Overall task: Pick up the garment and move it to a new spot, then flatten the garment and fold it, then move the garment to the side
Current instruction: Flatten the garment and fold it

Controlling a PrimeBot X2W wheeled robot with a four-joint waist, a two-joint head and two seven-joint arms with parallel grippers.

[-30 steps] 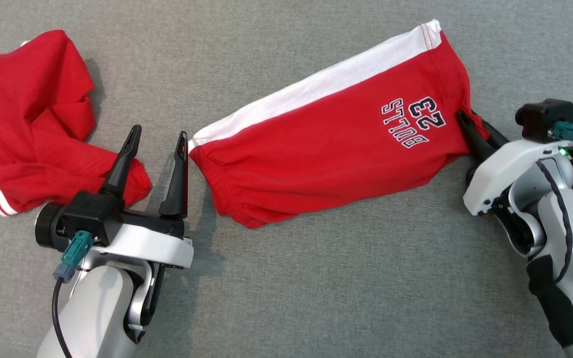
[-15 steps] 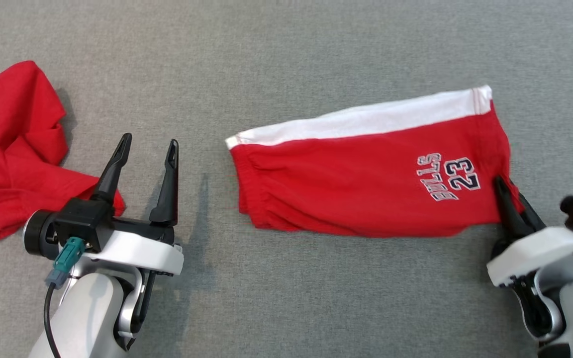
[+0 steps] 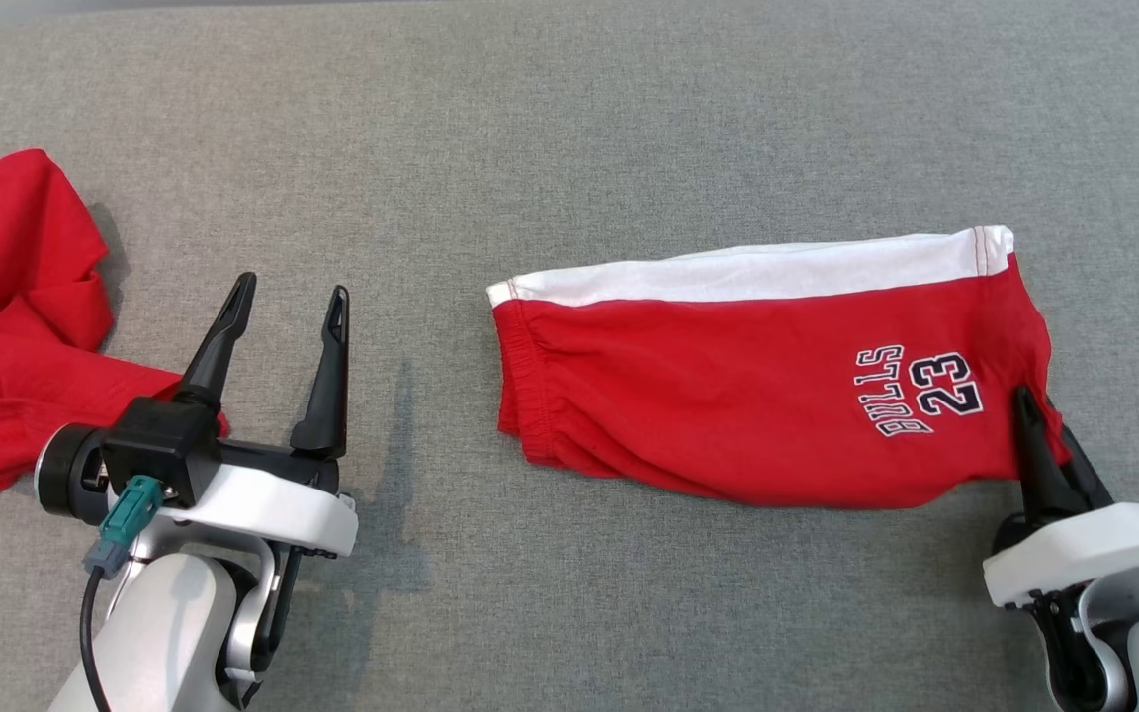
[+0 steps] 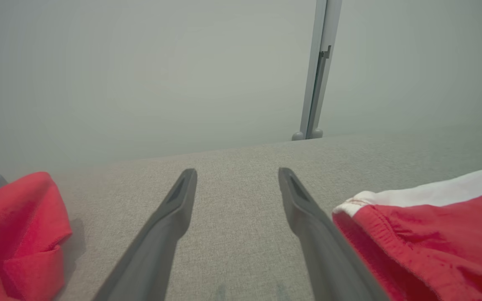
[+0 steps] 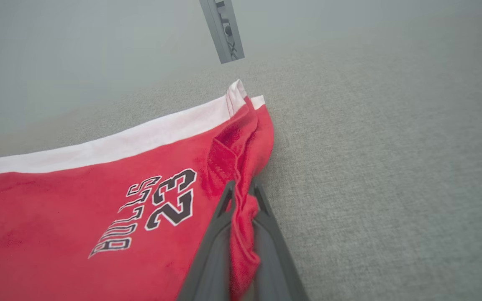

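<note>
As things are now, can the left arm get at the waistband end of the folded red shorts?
Probably yes. The left tool stands open beside the waistband end of the shorts, with bare grey surface between them. Nothing blocks the way; the crumpled red garment lies on the tool's other side.

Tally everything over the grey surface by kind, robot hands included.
Garments: 2 (folded red shorts, crumpled red garment)
Robot hands: 2 (left hand, right hand)
Total: 4

Left end effector [image 3: 291, 289] wide (right [image 3: 1037, 415] clamped)
</note>
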